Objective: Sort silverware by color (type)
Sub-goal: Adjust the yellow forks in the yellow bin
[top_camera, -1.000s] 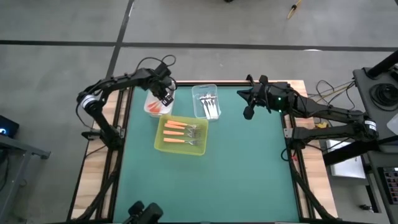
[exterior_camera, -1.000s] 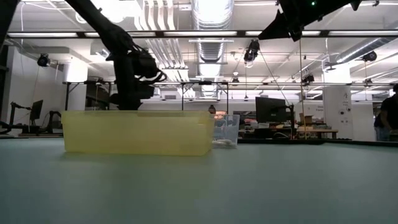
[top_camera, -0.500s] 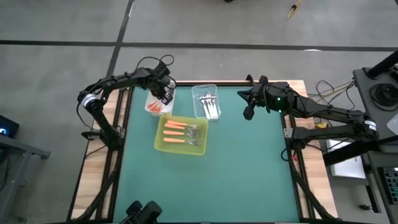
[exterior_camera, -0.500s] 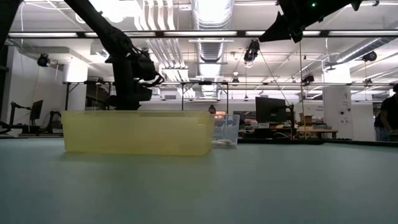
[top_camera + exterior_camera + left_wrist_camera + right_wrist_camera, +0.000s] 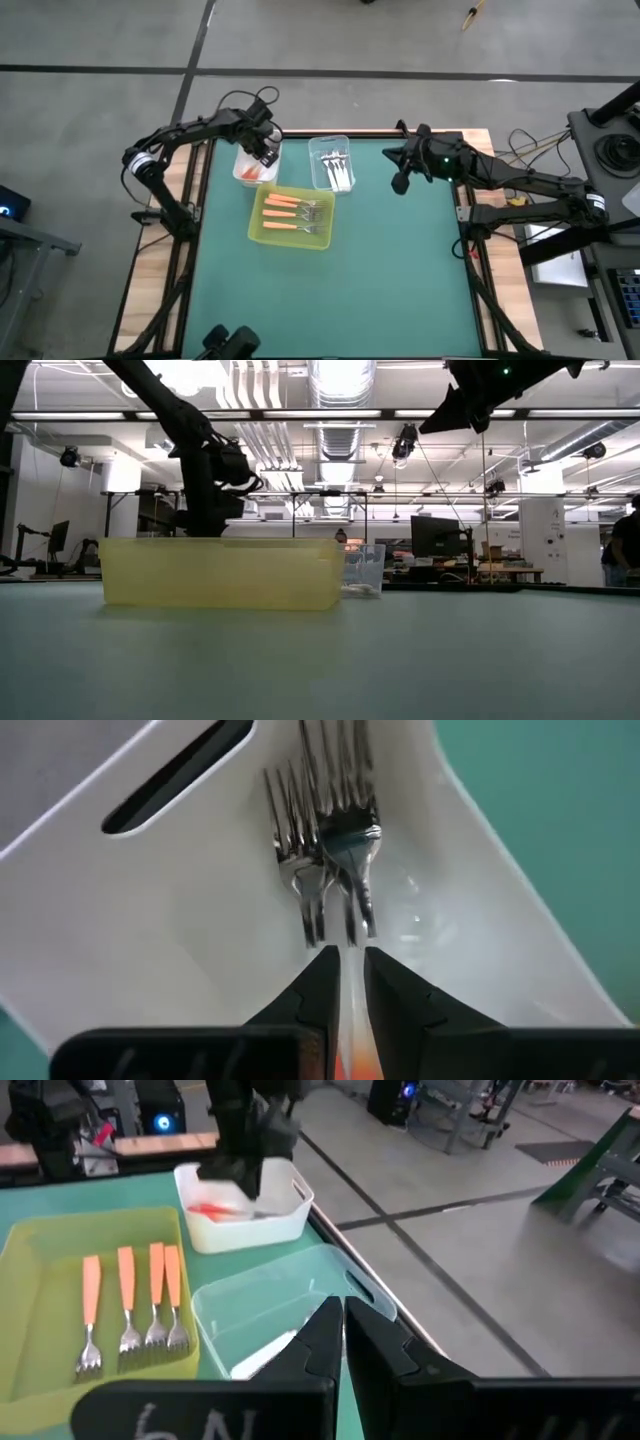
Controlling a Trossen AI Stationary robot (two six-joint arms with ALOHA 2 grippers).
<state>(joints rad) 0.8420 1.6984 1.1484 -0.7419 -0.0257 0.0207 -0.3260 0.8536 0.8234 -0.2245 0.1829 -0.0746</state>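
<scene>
My left gripper (image 5: 262,152) points down into the white tub (image 5: 248,160) at the table's far left. Its fingers stand a narrow gap apart (image 5: 346,970), and the orange handle (image 5: 350,1055) of a fork shows in that gap. That fork's silver head (image 5: 350,870) lies on the tub floor beside two other fork heads (image 5: 290,850). Several orange-handled forks (image 5: 290,212) lie in the yellow-green tray (image 5: 262,232). White or silver utensils (image 5: 335,168) lie in the clear tub (image 5: 318,145). My right gripper (image 5: 343,1320) hangs shut above the table's far right (image 5: 400,180). My left gripper comes from above, slanting down along the fork, with one finger on each side of the orange handle (image 5: 350,1055) near its neck. I cannot tell whether the fingers (image 5: 315,985) touch it. The fork's head rests on the tub floor.
The three containers stand close together at the table's far left and middle: white tub, clear tub (image 5: 285,1295), and yellow-green tray (image 5: 220,572) in front. The green mat (image 5: 400,280) stretches bare toward the near and right edges. Wooden table borders and arm mounts flank both sides.
</scene>
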